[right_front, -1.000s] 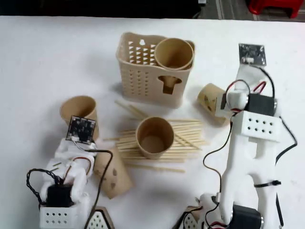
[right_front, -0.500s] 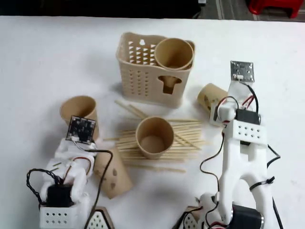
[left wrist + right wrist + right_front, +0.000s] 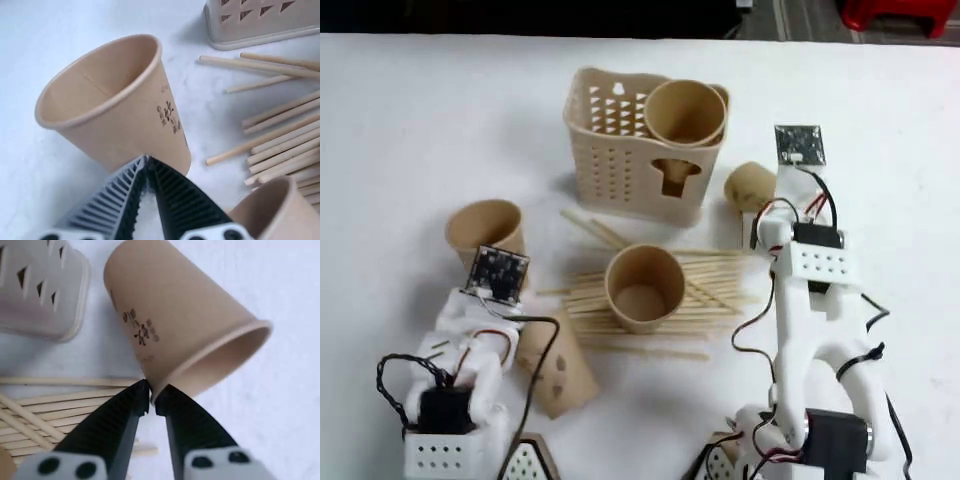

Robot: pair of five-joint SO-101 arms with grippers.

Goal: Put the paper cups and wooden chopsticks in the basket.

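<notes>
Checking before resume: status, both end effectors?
Right end effector shut on rim of tipped cup, beside basket. Left end effector shut, empty, by second cup. Chopsticks loose on table.

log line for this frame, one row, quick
right claw: shut on tipped cup rim, beside basket | left claw: shut, empty, by upright cup | basket cup: inside | chopsticks: on table

Beige perforated basket (image 3: pixel 615 165) upright, first cup (image 3: pixel 685 112) inside. Second cup (image 3: pixel 644 287) upright on scattered wooden chopsticks (image 3: pixel 715 282). Third cup (image 3: pixel 488 233) left, mouth up. Fourth cup (image 3: pixel 558 372) on its side. Fifth cup (image 3: pixel 750 186) lies beside basket, rim in right end effector (image 3: pixel 152 388).
</notes>
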